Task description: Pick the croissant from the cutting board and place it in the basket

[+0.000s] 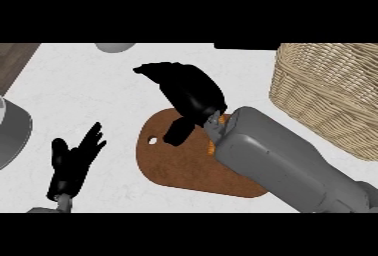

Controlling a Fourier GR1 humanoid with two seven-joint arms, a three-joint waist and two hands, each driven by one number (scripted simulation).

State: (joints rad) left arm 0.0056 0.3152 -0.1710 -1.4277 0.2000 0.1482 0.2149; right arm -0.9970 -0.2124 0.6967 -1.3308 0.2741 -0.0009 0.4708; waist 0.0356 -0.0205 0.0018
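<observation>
A brown cutting board (pixel 188 167) with a small hole lies in the middle of the white counter. Only orange slivers of the croissant (pixel 212 146) show at the board's right side, tucked under my right wrist. My right hand (pixel 188 90) hovers over the board's far end. Its fingers stretch up and left past the board's edge, its thumb points down over the board, and nothing shows between them. The woven wicker basket (pixel 332 95) stands at the right, apart from the hand. My left hand (pixel 70 162) rests open at the lower left, fingers up.
A grey round vessel (pixel 11 132) is cut off by the left edge. A pale grey object (pixel 114 46) sits at the top edge, and a dark wooden strip (pixel 15 60) fills the top left corner. White counter lies between the board and the basket.
</observation>
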